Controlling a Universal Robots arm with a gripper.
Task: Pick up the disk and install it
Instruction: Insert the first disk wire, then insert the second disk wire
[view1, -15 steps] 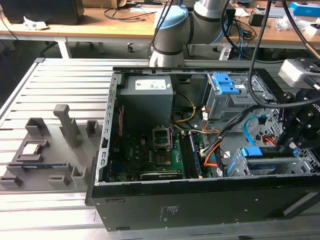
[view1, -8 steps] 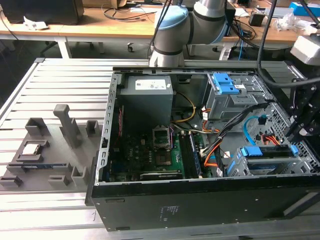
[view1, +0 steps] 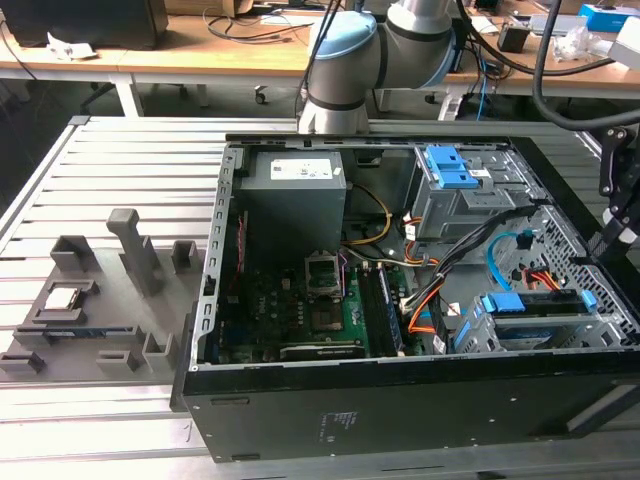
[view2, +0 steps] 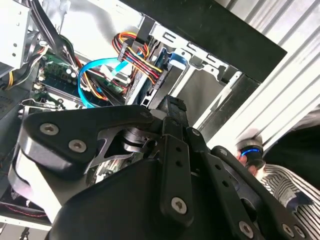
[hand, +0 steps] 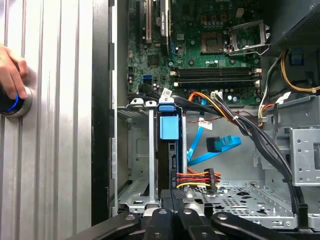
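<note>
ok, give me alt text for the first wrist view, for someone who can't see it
The disk, a drive in a bright blue frame, stands on edge in the metal drive cage of an open computer case, directly above the gripper. Beyond it lie the green motherboard and blue, red and yellow cables. A hand rests on a blue-lit button on the ribbed table.

Lighting is even, diffuse and bright in the exterior view; the ribbed grey metal table (view1: 120, 160) shows soft sheen, while the open black computer case (view1: 400, 410) interior stays dimmer. In the second wrist view, the near black gripper linkage (view2: 172, 165) is sharp and dark, and pale metal at the edges is overexposed.
</note>
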